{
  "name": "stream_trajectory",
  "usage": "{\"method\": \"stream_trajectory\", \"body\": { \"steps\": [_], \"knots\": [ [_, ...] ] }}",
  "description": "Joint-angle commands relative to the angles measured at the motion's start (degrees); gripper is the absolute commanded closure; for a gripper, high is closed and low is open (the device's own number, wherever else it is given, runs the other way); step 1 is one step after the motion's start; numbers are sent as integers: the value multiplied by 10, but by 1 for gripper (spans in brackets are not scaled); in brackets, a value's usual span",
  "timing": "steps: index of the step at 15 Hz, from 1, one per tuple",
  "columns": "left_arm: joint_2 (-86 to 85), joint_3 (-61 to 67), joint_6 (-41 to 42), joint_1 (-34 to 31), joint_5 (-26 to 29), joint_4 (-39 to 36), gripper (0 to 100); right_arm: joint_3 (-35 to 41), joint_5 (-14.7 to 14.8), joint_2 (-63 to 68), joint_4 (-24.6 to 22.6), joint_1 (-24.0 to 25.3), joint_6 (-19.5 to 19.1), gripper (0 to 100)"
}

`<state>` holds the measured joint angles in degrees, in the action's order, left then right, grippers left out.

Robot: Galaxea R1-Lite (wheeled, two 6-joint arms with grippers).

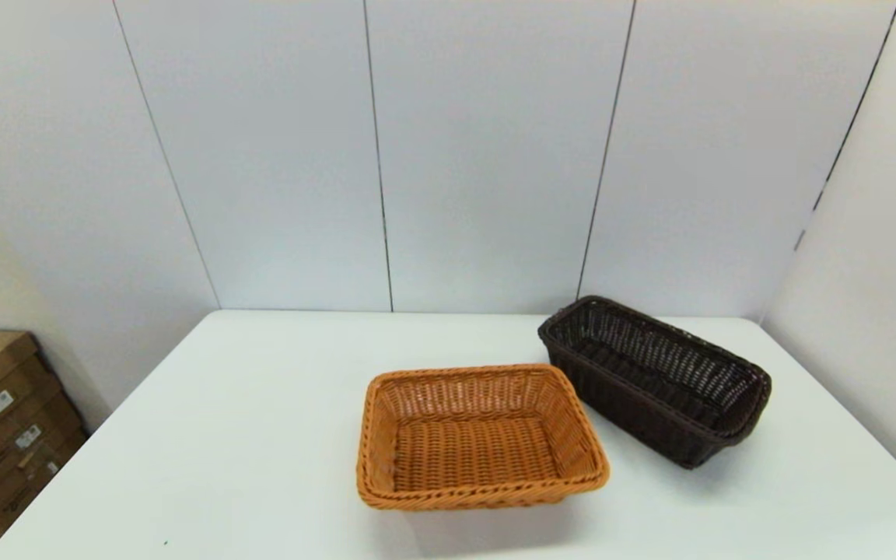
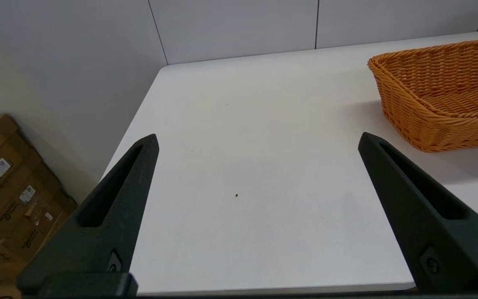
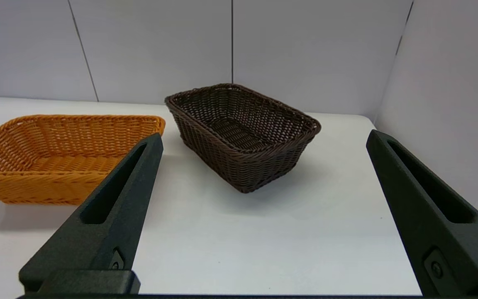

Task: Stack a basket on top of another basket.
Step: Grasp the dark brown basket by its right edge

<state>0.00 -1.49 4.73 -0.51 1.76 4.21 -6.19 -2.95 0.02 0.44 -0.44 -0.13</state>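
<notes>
Two baskets stood apart on the worktop, one dark basket nearer its right edge, one orange-tan basket nearer its front edge, while the left gripper and right gripper were spread wide, holding nothing.

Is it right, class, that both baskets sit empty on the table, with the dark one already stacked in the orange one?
Not quite. The dark basket stands beside the orange basket, not in it, as the head view shows. Both are empty on the table.

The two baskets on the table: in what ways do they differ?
The dark brown basket looks deeper than the orange-tan basket. It stands turned at an angle, farther back and right; the orange-tan one sits squarer, nearer the front. Both are empty, rectangular, woven and upright.
</notes>
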Motion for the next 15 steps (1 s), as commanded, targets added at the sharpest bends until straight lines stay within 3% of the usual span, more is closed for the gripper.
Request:
{"method": "stream_trajectory", "body": {
  "steps": [1, 6, 9, 15],
  "knots": [
    [-1, 0, 0, 0, 0, 0, 0, -14, 1, 0, 14, 0, 0, 0],
    [-1, 0, 0, 0, 0, 0, 0, -95, -3, 1, 81, 0, -3, 0],
    [-1, 0, 0, 0, 0, 0, 0, -141, -40, 18, 139, 0, -4, 0],
    [-1, 0, 0, 0, 0, 0, 0, -178, -40, 179, 139, -1, -5, 0]
  ]
}}
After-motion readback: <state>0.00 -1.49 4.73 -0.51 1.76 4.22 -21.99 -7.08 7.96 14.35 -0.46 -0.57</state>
